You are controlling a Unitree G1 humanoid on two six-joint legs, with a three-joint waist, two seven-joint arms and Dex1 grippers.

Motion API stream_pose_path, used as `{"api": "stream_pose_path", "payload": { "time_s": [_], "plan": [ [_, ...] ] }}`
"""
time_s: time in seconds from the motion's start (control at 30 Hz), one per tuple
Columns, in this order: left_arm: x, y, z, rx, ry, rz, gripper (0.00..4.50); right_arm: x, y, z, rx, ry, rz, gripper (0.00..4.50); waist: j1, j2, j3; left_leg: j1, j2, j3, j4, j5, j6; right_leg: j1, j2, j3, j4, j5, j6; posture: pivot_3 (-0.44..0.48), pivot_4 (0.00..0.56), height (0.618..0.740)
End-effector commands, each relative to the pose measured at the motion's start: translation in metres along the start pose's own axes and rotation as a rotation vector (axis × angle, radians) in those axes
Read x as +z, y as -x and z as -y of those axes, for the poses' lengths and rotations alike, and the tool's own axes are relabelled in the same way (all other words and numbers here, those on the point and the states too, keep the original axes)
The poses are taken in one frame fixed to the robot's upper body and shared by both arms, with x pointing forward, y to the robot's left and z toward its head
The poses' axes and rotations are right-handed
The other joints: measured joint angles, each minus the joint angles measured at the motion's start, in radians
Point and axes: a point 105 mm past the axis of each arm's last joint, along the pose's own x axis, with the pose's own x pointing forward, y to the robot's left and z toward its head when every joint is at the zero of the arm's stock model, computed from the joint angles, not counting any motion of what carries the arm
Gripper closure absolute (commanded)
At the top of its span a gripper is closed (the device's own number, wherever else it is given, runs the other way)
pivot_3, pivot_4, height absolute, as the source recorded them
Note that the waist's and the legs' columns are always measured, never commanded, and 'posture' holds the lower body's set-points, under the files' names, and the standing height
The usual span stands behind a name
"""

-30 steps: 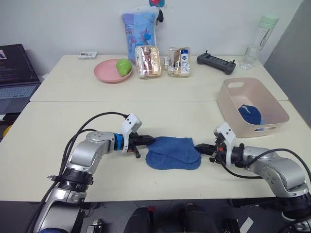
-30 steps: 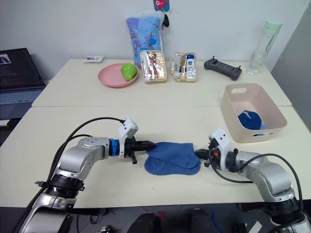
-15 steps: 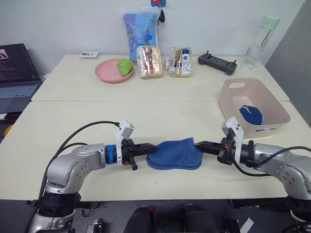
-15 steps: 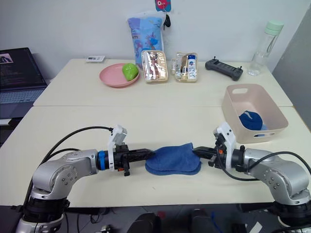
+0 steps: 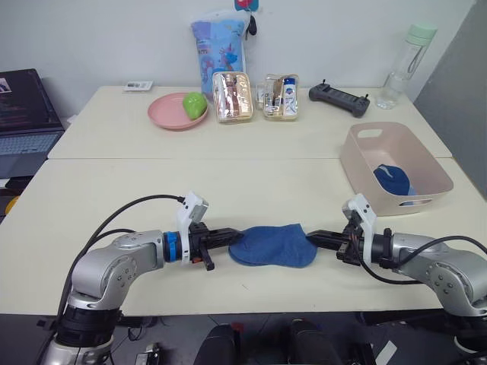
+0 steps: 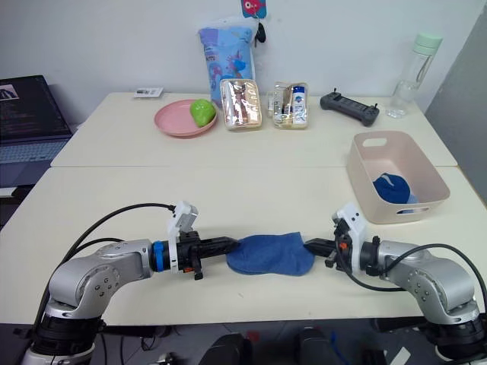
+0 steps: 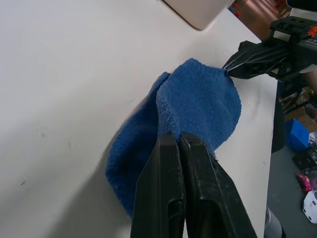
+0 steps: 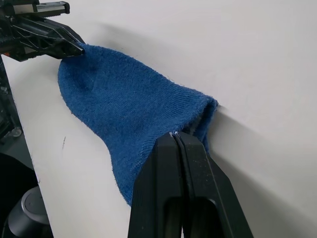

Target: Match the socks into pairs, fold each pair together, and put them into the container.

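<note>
Left eye view showed two stacked blue socks flat on the near table, plus a dark blue sock bundle and a lighter blue one inside the container. Left gripper pinched one end, fingers closed; right gripper pinched the opposite end, also closed.

Looks like an office or small lab room: two plain pale tables pushed together against a bare white wall, a laptop off past the left gripper, and a handheld controller plus water bottle far beyond the right gripper.
</note>
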Motion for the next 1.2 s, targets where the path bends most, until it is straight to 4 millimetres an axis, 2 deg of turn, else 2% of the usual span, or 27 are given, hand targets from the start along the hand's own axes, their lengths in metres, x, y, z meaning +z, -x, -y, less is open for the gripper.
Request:
{"api": "stream_pose_path", "payload": {
  "time_s": [0.03, 0.47, 0.73, 0.9, 1.03, 1.2],
  "plan": [
    [0.002, 0.000, 0.003, -0.006, -0.026, 0.012, 4.48, 0.009, -0.001, 0.001, -0.009, 0.049, 0.031, 4.50, 0.000, 0.000, 0.000, 0.000, 0.000, 0.000, 0.000, 0.000, 0.000, 0.000, 0.000, 0.000, 0.000, 0.000, 0.000, 0.000, 0.150, 0.740],
    [0.000, 0.003, 0.002, -0.002, -0.023, 0.010, 4.48, 0.015, -0.008, 0.006, -0.022, 0.074, 0.037, 4.50, 0.000, 0.000, 0.000, 0.000, 0.000, 0.000, 0.000, 0.000, 0.000, 0.000, 0.000, 0.000, 0.000, 0.000, 0.000, 0.000, 0.150, 0.740],
    [-0.004, 0.000, 0.001, -0.001, -0.030, -0.006, 4.48, 0.006, -0.005, 0.005, -0.020, 0.078, -0.006, 4.50, 0.000, 0.000, 0.000, 0.000, 0.000, 0.000, 0.000, 0.000, 0.000, 0.000, 0.000, 0.000, 0.000, 0.000, 0.000, 0.000, 0.150, 0.740],
    [-0.013, 0.001, -0.001, 0.001, -0.044, -0.038, 4.48, 0.005, -0.007, 0.012, -0.041, 0.082, -0.010, 4.50, 0.000, 0.000, 0.000, 0.000, 0.000, 0.000, 0.000, 0.000, 0.000, 0.000, 0.000, 0.000, 0.000, 0.000, 0.000, 0.000, 0.150, 0.740],
    [-0.014, 0.002, -0.011, 0.049, -0.089, -0.029, 3.58, 0.003, -0.006, 0.009, -0.042, 0.092, -0.002, 3.55, 0.001, 0.000, 0.000, 0.000, 0.000, 0.000, 0.000, 0.000, 0.000, 0.000, 0.000, 0.000, 0.000, 0.000, 0.000, 0.000, 0.150, 0.740],
    [-0.002, 0.004, -0.016, 0.071, -0.102, 0.022, 2.00, 0.013, 0.000, 0.017, -0.104, 0.133, 0.039, 1.78, 0.006, 0.000, 0.000, 0.000, 0.000, 0.000, 0.000, 0.000, 0.000, 0.000, 0.000, 0.000, 0.000, 0.000, 0.000, 0.000, 0.150, 0.740]
  ]
}}
